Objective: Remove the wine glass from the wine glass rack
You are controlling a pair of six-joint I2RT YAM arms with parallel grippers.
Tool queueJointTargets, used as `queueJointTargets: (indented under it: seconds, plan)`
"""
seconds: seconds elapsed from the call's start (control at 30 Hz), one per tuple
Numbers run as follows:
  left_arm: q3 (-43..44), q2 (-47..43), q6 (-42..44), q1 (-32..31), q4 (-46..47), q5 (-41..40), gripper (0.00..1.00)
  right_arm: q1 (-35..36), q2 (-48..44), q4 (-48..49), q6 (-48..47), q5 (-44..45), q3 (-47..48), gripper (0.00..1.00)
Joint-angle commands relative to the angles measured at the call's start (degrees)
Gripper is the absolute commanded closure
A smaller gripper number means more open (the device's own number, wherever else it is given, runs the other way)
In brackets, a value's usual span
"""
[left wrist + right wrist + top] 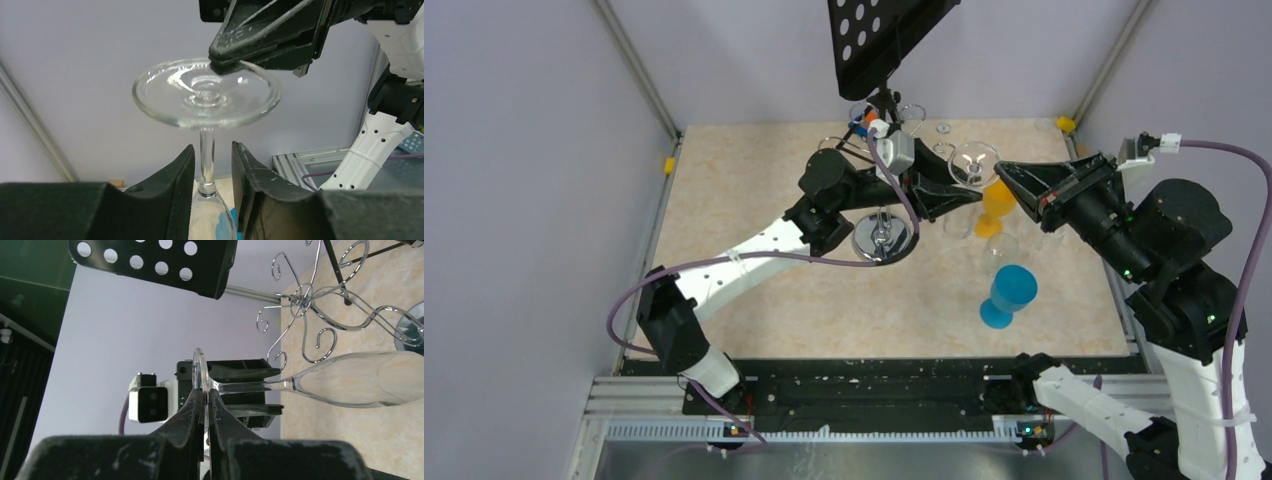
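Over beige tabletop (754, 200), near wine glass rack (902, 240): pinching upturned wine glass (205, 95) by foot rim in right gripper (205, 397). Flanking stem with narrowed left gripper (212, 150); contact impossible to tell.

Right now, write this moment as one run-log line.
right gripper: shut on wine glass foot | left gripper: open, straddling stem | wine glass rack: upright
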Motion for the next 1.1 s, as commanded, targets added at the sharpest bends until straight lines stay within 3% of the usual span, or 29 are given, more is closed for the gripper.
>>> queueJointTargets:
  seconds: [0.0,0.07,0.13,0.23,0.4,0.47,0.6,0.73,0.87,1.07]
  plan:
    - [2.2,1.1,-1.2,-0.3,1.6,1.7,0.67,0.4,-1.4,6.7,2.3,-1.7,-0.1,1.00]
    - [2.8,1.5,-1.2,-0.3,1.4,2.0,0.79,0.4,-1.7,7.9,3.2,-2.0,-1.1,1.00]
    - [3.4,1.7,-1.3,-0.3,1.1,2.0,1.00,0.4,-1.8,8.4,3.6,-2.2,-1.6,1.00]
    - [3.5,1.4,-2.0,-0.3,1.7,1.4,1.00,0.4,-2.2,8.9,3.7,-1.7,-2.9,0.99]
    - [4.3,0.1,-5.0,-0.3,2.1,-5.9,1.00,0.4,-5.4,10.3,1.4,5.0,-6.2,0.42]
    - [4.5,-0.9,-6.1,-0.3,2.1,-10.3,1.00,0.4,-6.6,10.0,-1.3,7.4,-6.9,0.30]
    - [5.2,-3.4,-7.6,-0.3,2.4,-18.2,1.00,0.4,-8.0,11.6,-6.3,8.7,-9.4,0.26]
    - [5.9,-6.4,-14.6,-0.7,4.2,-29.6,1.00,0.4,-10.6,17.1,-10.1,7.7,-14.8,0.23]
    - [5.7,-9.5,-23.4,-0.9,5.6,-38.5,1.00,0.4,-11.5,23.2,-11.1,4.3,-19.0,0.20]
    - [4.3,-12.3,-31.5,-1.0,8.2,-45.3,1.00,0.4,-9.2,33.1,-11.9,-4.6,-20.3,0.20]
